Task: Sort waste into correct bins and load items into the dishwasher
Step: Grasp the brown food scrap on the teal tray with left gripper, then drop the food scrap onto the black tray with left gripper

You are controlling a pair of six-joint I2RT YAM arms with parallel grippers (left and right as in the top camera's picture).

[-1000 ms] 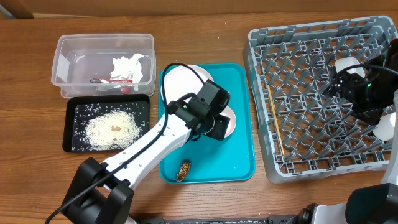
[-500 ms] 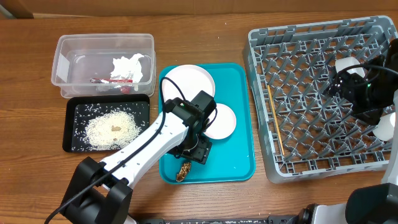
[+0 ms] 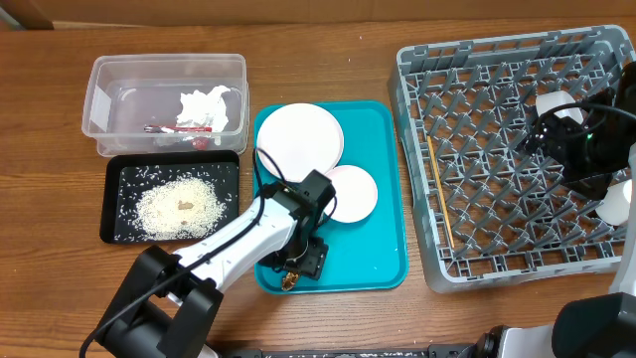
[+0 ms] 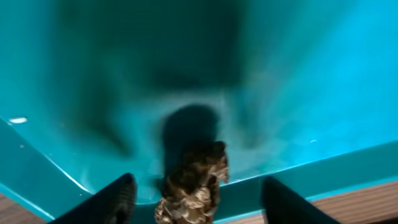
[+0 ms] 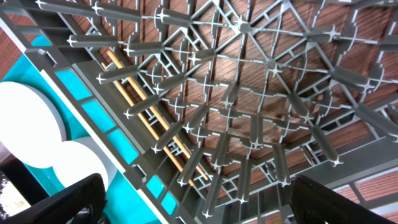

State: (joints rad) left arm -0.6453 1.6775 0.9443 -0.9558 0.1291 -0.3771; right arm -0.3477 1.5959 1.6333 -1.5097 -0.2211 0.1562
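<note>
A brown food scrap lies at the front edge of the teal tray; it also shows in the left wrist view. My left gripper is open and low, one finger on each side of the scrap. Two round white plates lie on the teal tray. The clear tub holds white tissue and a red wrapper. The black tray holds rice grains. My right gripper is open and empty above the grey dish rack.
Two chopsticks lie along the rack's left side. A white cup and a white bowl sit at the rack's right side. The left arm stretches over the table from the front left. A small brown bit lies on the rice.
My left gripper has moved from above the smaller plate toward the tray's front edge and down around the brown scrap. The right arm has not moved.
</note>
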